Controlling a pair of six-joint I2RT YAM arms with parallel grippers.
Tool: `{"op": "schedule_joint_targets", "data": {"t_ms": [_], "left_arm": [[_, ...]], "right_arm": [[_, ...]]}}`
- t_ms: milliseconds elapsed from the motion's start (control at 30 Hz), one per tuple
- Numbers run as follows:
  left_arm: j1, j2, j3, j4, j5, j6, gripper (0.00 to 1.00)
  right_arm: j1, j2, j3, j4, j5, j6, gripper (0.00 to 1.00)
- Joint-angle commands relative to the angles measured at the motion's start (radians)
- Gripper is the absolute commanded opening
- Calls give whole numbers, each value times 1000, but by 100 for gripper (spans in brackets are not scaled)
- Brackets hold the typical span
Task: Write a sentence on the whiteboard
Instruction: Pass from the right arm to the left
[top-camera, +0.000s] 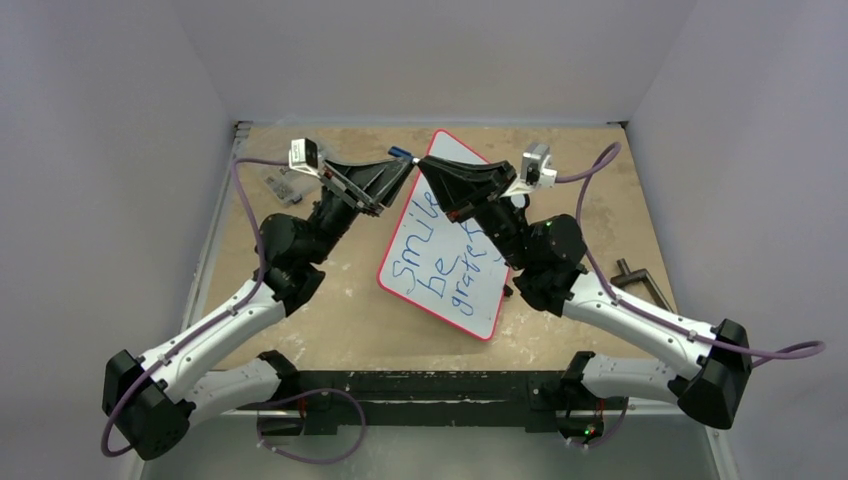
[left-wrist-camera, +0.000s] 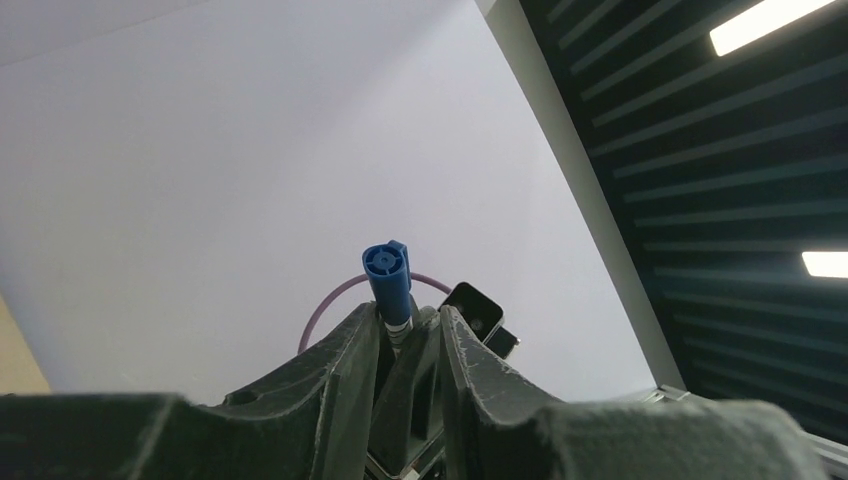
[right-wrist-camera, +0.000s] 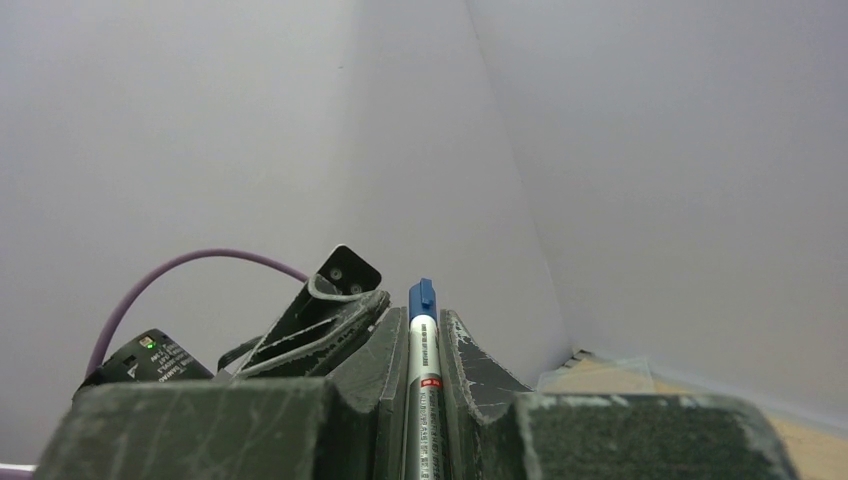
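Over the table's (top-camera: 330, 335) far edge, a marker (right-wrist-camera: 422, 380) is being clenched by the right gripper (right-wrist-camera: 423, 316) — its blue cap (left-wrist-camera: 388, 272) is being flanked by the left gripper (left-wrist-camera: 407, 314), whether gripped cannot be told. Mid-table, the whiteboard (top-camera: 487, 322) is lying flat — the sentence (top-camera: 438, 262) in blue on it.

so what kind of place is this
Probably a robotics lab test cell: a left arm and right arm mounted at a worn wooden table, plain white walls boxing it in, and strip lights on a slatted ceiling.
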Motion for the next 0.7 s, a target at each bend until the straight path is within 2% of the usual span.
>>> {"op": "schedule_joint_targets", "data": {"t_ms": [0,167,367,533,600,633,667], "left_arm": [[-4,12,56,75,18,0,26],[-11,35,61,97,20,-6,19],[-12,54,73,116,25,-9,20],[-16,63,72,136,36,-10,2],[-17,68,71,149,47,-13,0],[-16,68,68,151,49,-13,0],[-16,66,65,151,49,-14,0]], "right_arm": [[2,-25,-21,8,-3,25,0],[2,-24,-26,16,-8,38,0],[2,-30,-36,13,-11,50,0],[2,-29,-38,11,-10,52,0],[2,-28,-36,5,-9,58,0],[2,-28,-36,1,-5,61,1],[2,-30,-38,-4,2,63,9]]}}
